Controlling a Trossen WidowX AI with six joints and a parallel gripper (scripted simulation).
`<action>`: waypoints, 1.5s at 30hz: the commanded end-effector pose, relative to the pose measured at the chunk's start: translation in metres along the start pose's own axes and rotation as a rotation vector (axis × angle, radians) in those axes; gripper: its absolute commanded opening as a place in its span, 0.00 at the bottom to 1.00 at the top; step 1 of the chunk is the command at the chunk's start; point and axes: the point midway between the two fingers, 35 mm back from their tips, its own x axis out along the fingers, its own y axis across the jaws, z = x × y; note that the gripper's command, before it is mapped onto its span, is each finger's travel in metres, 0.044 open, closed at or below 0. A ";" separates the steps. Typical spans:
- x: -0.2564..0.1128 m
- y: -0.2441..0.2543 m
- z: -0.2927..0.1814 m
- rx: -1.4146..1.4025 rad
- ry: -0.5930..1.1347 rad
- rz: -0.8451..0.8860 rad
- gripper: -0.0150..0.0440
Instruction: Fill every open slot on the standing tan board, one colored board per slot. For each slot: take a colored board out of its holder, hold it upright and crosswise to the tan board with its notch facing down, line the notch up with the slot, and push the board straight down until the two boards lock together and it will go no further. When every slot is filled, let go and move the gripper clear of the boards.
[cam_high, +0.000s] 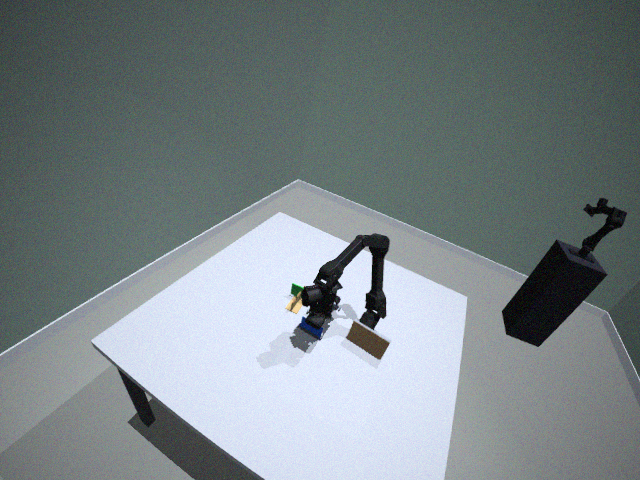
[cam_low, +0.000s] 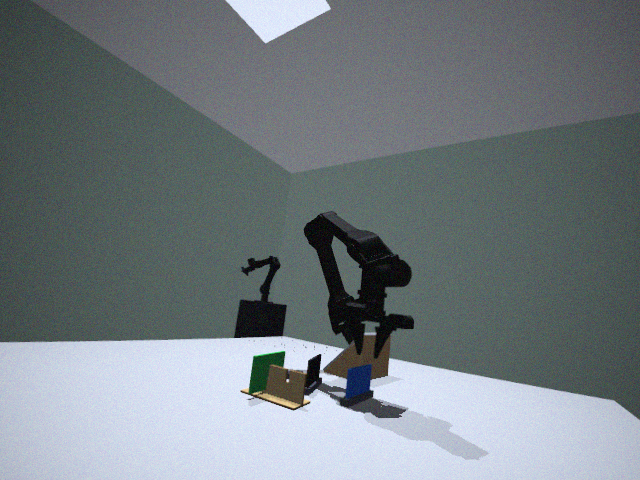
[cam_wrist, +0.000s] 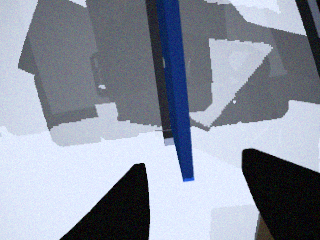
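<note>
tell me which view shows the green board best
The exterior view: the green board stands upright there, crossing one end of the tan board. The top view shows only a small green patch beside the arm; the wrist view misses it.

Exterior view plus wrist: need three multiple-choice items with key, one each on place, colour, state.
1. Where is the upright blue board?
A) in a dark holder
B) in the tan board's slot
C) flat on the table

2. What colour is the board crossing the standing tan board?
A) blue
B) green
C) black

3. How are the black gripper's fingers?
A) shut on a board
B) shut, empty
C) apart, empty

1 A: its lower edge sits in the dark base.
2 B: a green panel stands crosswise there.
3 C: wrist view shows a gap around the blue board's line, untouched.
</note>
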 end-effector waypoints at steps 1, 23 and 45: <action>0.005 0.000 0.001 -0.003 -0.005 0.001 0.57; 0.040 0.000 0.001 -0.002 -0.006 0.000 0.57; 0.066 0.000 0.002 -0.002 -0.006 -0.001 0.40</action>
